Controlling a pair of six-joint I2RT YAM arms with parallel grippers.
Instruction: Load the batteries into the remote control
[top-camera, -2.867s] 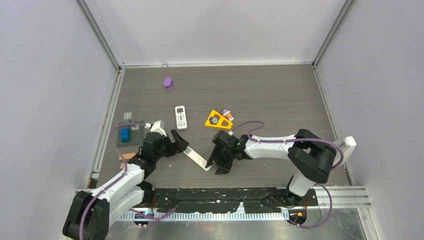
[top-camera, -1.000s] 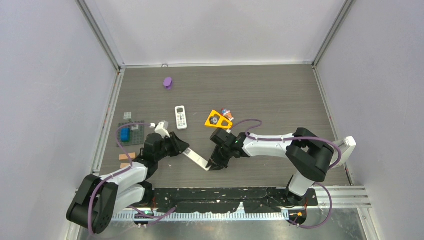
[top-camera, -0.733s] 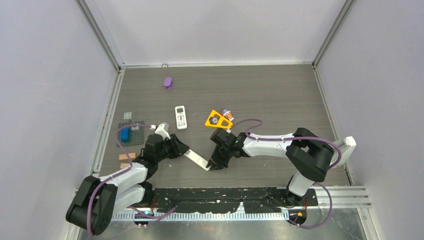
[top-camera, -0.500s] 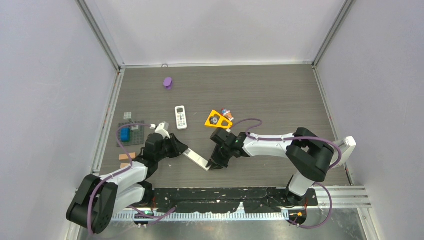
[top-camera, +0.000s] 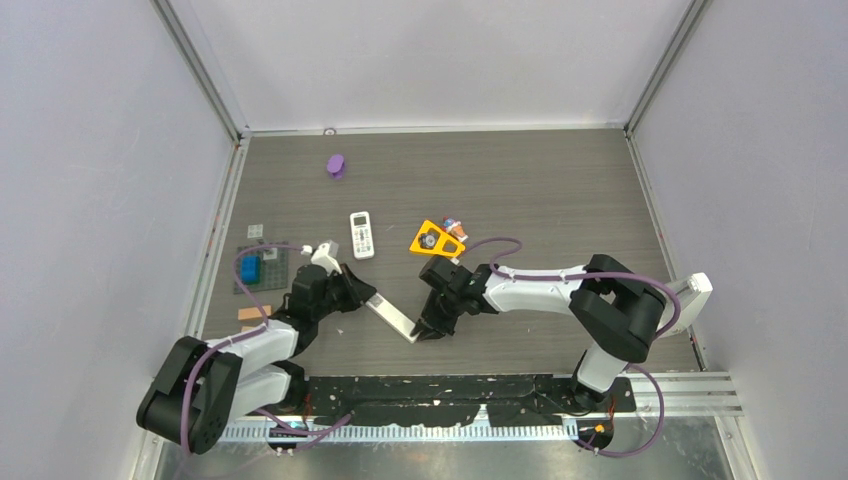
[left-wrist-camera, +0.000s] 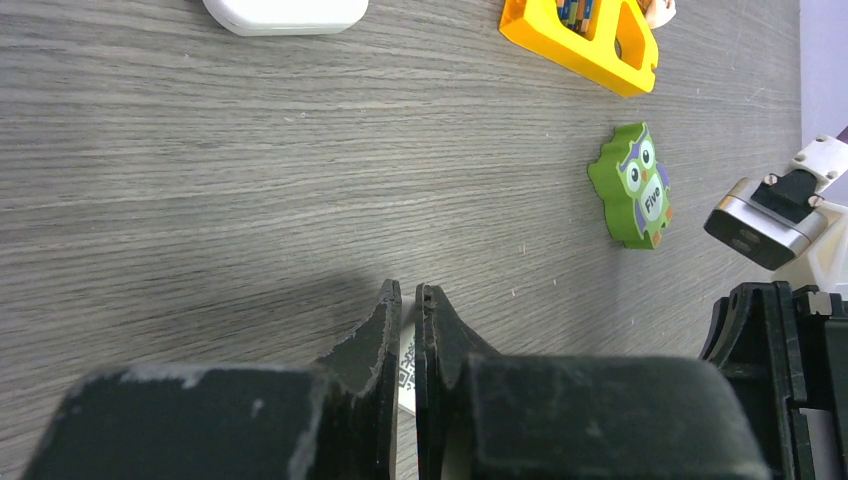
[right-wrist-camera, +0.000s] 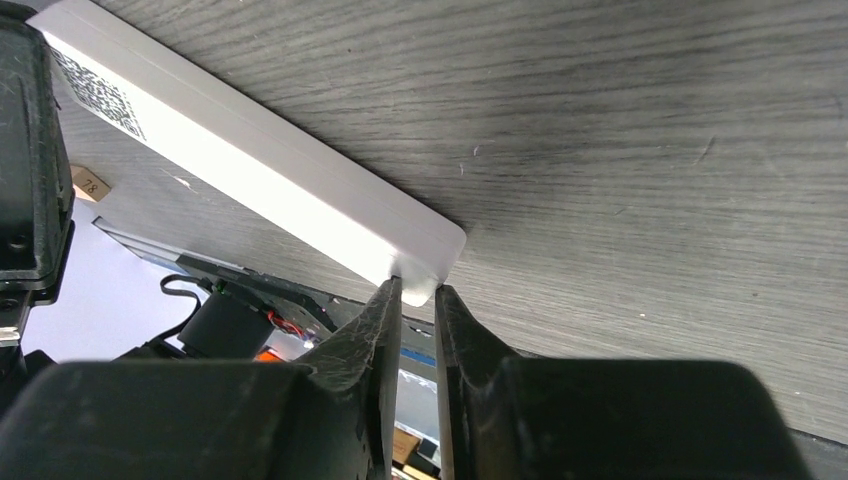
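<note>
Both arms pinch a slim white slab (top-camera: 393, 318), apparently the remote control seen from its back, which sits nearer the arm bases than the yellow triangle block (top-camera: 432, 240) and a little to its left. The left gripper (left-wrist-camera: 408, 295) has its jaws almost together, clamped on one thin end where a QR label shows. The right gripper (right-wrist-camera: 415, 290) is nipped onto the opposite corner. The slab looks rigid, light and smooth-skinned. With so little plastic inside either pinch it could likely twist or slide, so a hold across the long edges, farther in from the ends, seems safer.

A green owl block (left-wrist-camera: 632, 185) lies between the slab and the triangle.

The batteries (top-camera: 455, 229) are a small cluster inside one of the triangle's openings, too tiny here to count. They are hard and round and would probably roll, so each is best gripped across the middle of its barrel.

A keypad-faced remote (top-camera: 361, 235) rests left of the triangle. A purple object (top-camera: 336, 165) sits well beyond it, toward the far left.
</note>
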